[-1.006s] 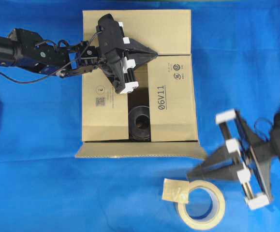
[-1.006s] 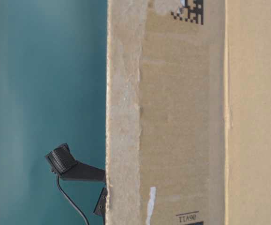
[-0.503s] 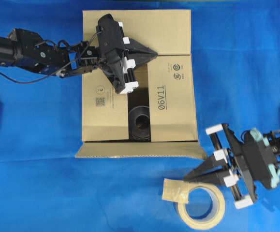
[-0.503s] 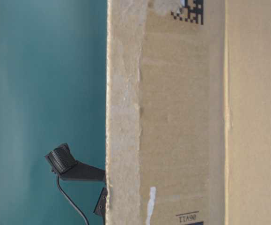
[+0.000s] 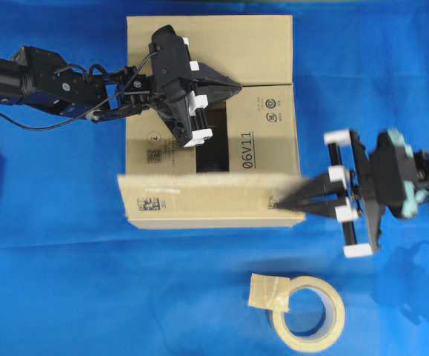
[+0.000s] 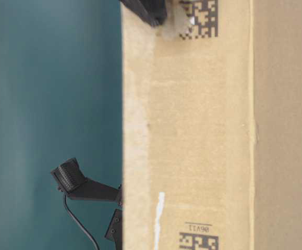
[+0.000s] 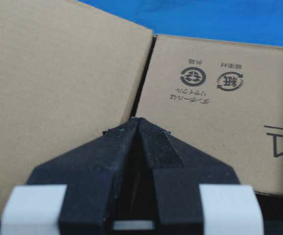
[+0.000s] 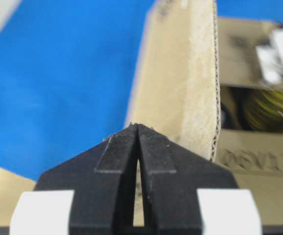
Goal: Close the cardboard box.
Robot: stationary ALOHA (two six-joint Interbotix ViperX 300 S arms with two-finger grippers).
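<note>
Overhead view, left to right: left gripper closed and empty, tips resting on the far flaps of the cardboard box, seemingly to pin them flat. Box mid-cloth, centre gap open. Near flap raised and tilting inward, likely levered by the right gripper, fingers shut with nothing between, tips against its right end. Roll of tape lying idle in front.

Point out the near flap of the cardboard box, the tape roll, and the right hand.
Near flap (image 5: 207, 199): overhead view, middle of its raised face.
Tape roll (image 5: 334, 298): overhead view, beige band on the right.
Right hand (image 5: 284, 204): overhead view, shut fingertips at the flap's right end.
</note>
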